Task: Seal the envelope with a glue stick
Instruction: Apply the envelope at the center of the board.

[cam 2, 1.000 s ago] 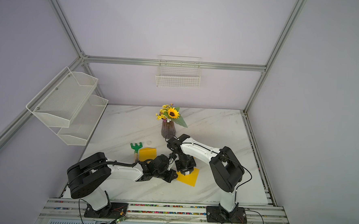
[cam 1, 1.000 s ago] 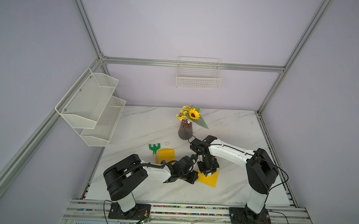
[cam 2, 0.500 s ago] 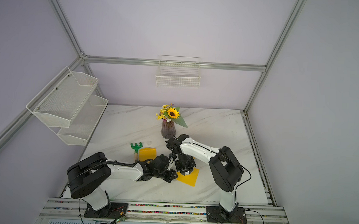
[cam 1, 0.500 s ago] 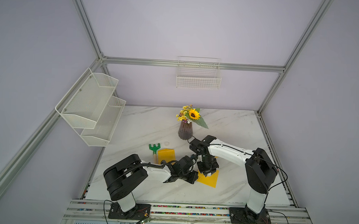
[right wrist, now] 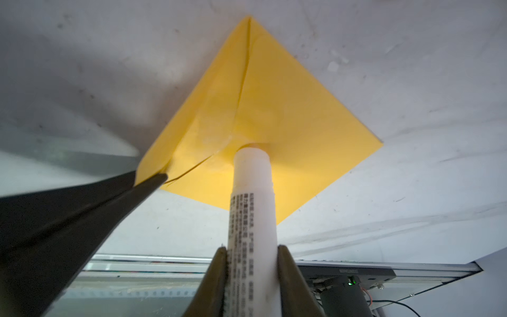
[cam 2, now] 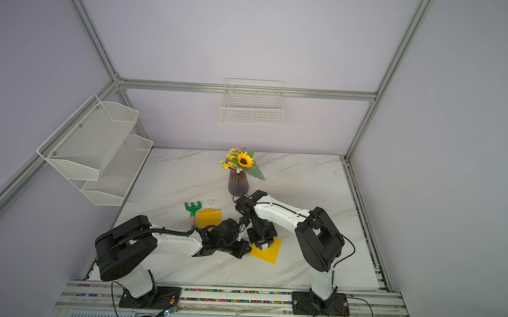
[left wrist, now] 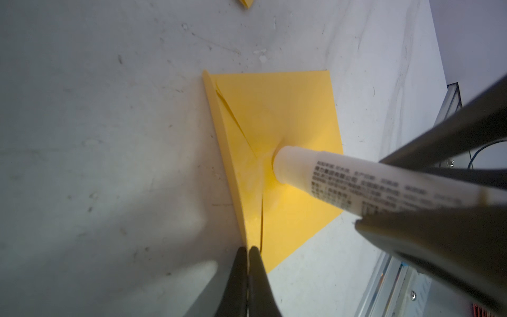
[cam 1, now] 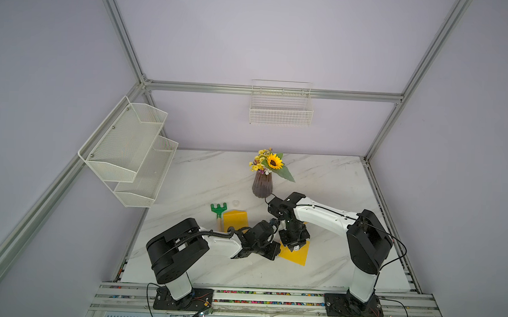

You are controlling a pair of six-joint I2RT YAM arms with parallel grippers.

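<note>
**Glue stick (right wrist: 252,175) tip on envelope (right wrist: 288,96)**

In both top views the arms (cam 1: 324,216) hid most of the envelope (cam 1: 297,257); the vase (cam 1: 262,186) held flowers (cam 1: 272,161). Left wrist: the left gripper (left wrist: 248,254) pinched the envelope's raised edge. Right wrist: the right gripper (right wrist: 252,255) clamped the glue stick.

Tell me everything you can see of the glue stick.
The glue stick is a white, plastic-looking cylinder with dark print along its body and a plain end. It stands roughly upright, that plain end pressed onto the yellow envelope where its folds meet. The right tool is shut on its printed body; nothing else touches it.
</note>
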